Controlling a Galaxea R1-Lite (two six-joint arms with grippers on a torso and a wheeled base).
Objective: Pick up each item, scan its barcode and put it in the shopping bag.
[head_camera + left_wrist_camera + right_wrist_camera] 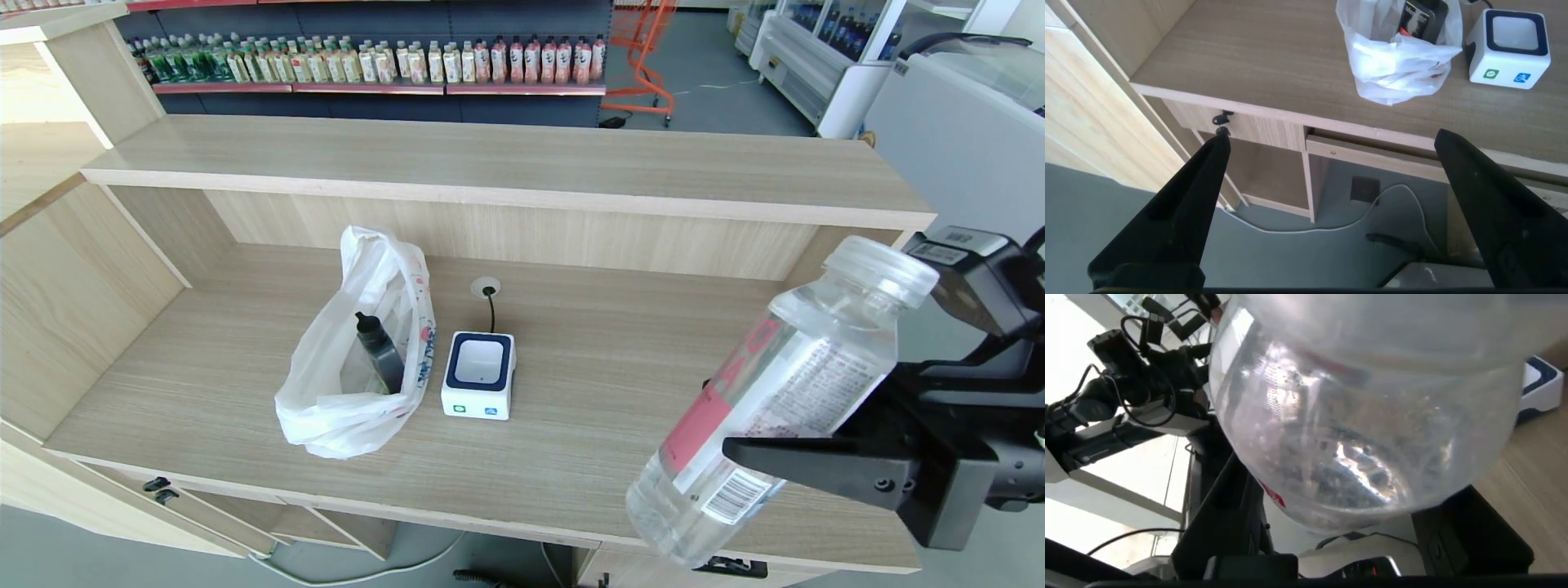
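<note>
**Right gripper holds a clear bottle beside the checkout counter; bag and scanner sit farther back**

Nearest in the head view, on the robot's right, the right gripper has its black, flat-sided jaws clamped across the lower body of a clear plastic bottle. The bottle is held in the air above the counter's front right corner and tilts, with its white screw cap up and away and its rounded base down and toward the camera. It is smooth and see-through, wrapped in a label that is part pink-red and part printed white, with a barcode patch near the base. From the right wrist camera, the bottle's domed shoulder looms close, its clear plastic rippled with glints.

The left gripper hangs in front of the counter, higher than its top, with its two matte black tapered jaws spread wide and nothing between them. Past them, the left wrist view shows an open cubby under the counter and a pale cable looping down.

On the counter, a pale wood-grain laminate, stands the shopping bag, a thin, white, crumpled plastic bag with its mouth open. A dark bottle with a black cap stands inside it. Just beside the bag, on its right, is the scanner, a small white box with rounded corners and a dark blue frame around a pale window. Its black cord runs back to a round grommet.

Behind the counter's raised ledge, store shelves hold rows of bottled drinks.
</note>
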